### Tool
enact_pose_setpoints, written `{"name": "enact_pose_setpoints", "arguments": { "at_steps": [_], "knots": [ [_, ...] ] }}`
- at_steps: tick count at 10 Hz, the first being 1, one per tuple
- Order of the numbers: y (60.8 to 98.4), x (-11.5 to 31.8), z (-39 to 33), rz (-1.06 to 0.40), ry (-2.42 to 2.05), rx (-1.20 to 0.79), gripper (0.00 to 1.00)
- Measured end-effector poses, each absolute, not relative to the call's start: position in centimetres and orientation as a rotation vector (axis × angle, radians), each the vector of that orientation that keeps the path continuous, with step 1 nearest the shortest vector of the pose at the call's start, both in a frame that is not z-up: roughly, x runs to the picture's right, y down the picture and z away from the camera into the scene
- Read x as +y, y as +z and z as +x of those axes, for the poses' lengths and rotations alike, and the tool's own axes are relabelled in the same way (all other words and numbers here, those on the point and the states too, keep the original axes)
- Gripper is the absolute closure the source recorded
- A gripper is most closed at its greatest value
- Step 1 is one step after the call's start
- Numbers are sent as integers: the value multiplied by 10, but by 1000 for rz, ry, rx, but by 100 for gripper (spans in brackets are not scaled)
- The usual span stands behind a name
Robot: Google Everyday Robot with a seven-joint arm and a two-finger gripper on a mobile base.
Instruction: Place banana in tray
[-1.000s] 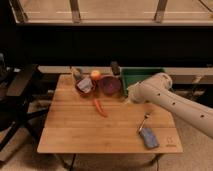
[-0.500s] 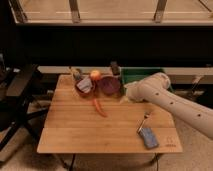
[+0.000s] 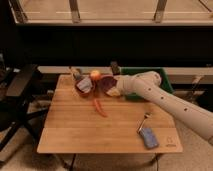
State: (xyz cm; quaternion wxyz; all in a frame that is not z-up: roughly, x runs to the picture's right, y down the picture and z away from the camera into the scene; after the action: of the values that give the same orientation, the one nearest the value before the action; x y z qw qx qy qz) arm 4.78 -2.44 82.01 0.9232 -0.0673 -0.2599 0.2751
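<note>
Your gripper's finger shows only as a small pale yellow patch at the front edge of the right-hand dark-red bowl (image 3: 104,82). You can see no banana at the gripper (image 3: 113,88), which hangs over that bowl. You cannot tell whether the gripper is clenched or released, because the white arm (image 3: 160,97) covers that spot. The green tray (image 3: 136,72) sits just behind, most of it hidden by the arm.

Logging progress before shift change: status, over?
Gripper at right red bowl, beside green tray. Banana not discernible. Arm crosses tray's front wall.
</note>
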Motion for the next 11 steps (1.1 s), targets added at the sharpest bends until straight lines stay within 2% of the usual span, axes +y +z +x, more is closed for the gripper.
{"name": "enact_pose_setpoints", "arguments": {
  "at_steps": [8, 11],
  "knots": [
    [823, -22, 44, -149, 583, -558, 35],
    [832, -14, 10, -168, 613, -638, 35]
  ]
}}
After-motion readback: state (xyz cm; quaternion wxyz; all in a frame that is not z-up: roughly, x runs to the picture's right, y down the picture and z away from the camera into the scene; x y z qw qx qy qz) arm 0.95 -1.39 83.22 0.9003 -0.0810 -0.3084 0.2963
